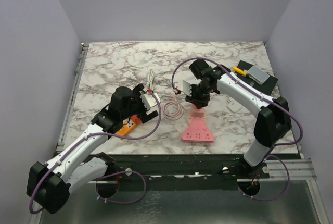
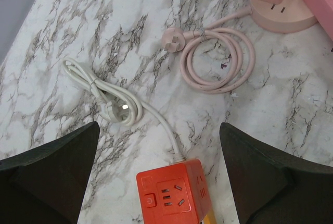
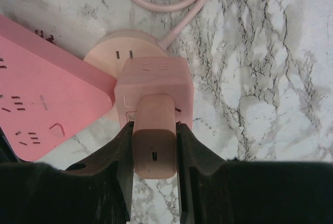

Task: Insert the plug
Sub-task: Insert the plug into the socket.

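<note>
Inside right hand (image 3: 154, 128), plug (image 3: 154, 153) against cube (image 3: 154, 78)

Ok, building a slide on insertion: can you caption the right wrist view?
Right gripper clamps a pink charger plug against the pink cube socket, beside a triangular power strip.

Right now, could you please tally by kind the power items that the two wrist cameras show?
Socket units: 3 (flat pink triangular power strip, pink cube socket on a round base, orange cube socket)
Bundled cables: 2 (pink coiled cable, white cable)
Adapters: 1 (pink rounded adapter, clamped in the right pincer)
Total: 6
</note>
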Robot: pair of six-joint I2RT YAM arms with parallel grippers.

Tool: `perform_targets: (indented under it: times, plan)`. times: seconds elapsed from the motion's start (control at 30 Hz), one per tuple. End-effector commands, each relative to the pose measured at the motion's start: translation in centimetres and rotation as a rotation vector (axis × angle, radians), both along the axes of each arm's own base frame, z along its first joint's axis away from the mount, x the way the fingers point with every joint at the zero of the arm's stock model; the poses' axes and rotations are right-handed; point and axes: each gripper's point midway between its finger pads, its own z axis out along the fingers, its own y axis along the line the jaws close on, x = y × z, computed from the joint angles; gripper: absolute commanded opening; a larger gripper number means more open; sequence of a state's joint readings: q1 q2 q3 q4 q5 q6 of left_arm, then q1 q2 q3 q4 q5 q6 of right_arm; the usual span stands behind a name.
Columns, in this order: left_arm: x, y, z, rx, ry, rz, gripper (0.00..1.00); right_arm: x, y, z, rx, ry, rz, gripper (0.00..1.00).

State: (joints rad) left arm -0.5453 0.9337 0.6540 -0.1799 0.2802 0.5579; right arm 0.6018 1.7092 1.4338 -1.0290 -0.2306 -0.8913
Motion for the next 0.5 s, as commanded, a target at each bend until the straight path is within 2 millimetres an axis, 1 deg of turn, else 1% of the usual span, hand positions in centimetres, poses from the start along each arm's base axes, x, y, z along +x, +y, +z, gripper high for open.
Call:
perform_targets:
  times: [0.0,0.03,0.13,0.17,0.2,0.23,0.27,0.3,0.37,0.47]
  plan:
    - [0.1,-0.4,2.0,-0.042,-0.048,-0.015,0.99,-2.7,0.2,-2.6,-0.016,0.163,-0.005,0.29]
    - [0.1,-0.4,2.2,-0.042,-0.054,-0.015,0.99,-2.5,0.5,-2.3,-0.005,0.151,-0.005,0.33]
    - [0.2,-0.3,2.7,-0.045,-0.07,-0.017,0.99,-1.8,0.9,-1.4,0.021,0.116,-0.012,0.37]
    - [0.2,-0.3,2.9,-0.047,-0.076,-0.017,0.99,-1.5,1.0,-1.1,0.021,0.104,-0.017,0.41]
    - [0.2,-0.3,3.1,-0.05,-0.082,-0.016,0.99,-1.3,1.0,-0.8,0.021,0.092,-0.025,0.42]
    - [0.2,-0.3,3.3,-0.052,-0.088,-0.016,0.99,-1.2,0.9,-0.6,0.019,0.089,-0.027,0.49]
    - [0.2,-0.3,3.5,-0.052,-0.092,-0.015,0.99,-1.2,1.0,-0.4,0.021,0.088,-0.027,0.92]
    - [0.2,-0.2,3.6,-0.052,-0.096,-0.014,0.99,-1.1,1.0,0.0,0.023,0.08,-0.032,0.99]
    - [0.2,-0.1,3.8,-0.053,-0.106,-0.011,0.99,-0.7,1.1,0.8,0.036,0.057,-0.038,1.0]
    - [0.2,-0.1,4.2,-0.055,-0.113,-0.008,0.99,-0.2,1.3,2.6,0.06,0.003,-0.044,1.0]
